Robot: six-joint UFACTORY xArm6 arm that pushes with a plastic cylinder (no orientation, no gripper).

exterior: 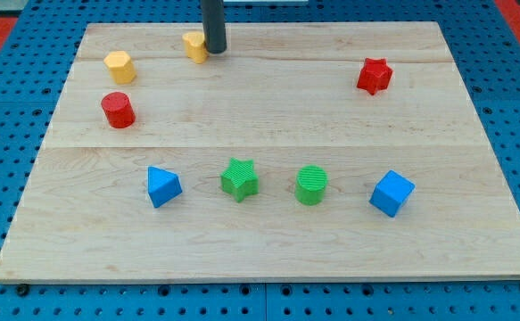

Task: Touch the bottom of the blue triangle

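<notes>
Rod tip point(214, 51) beside yellow block point(194, 45), view's top | gripper empty, nothing held | blue triangle point(163, 186) well apart | risk: red cylinder point(118, 110) or triangle's top nudged en route.

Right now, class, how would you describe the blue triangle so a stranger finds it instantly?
Find the wooden board. Four blocks line its bottom part; the blue triangle is leftmost, beside the green star. The only other blue block is the cube, far right.
</notes>
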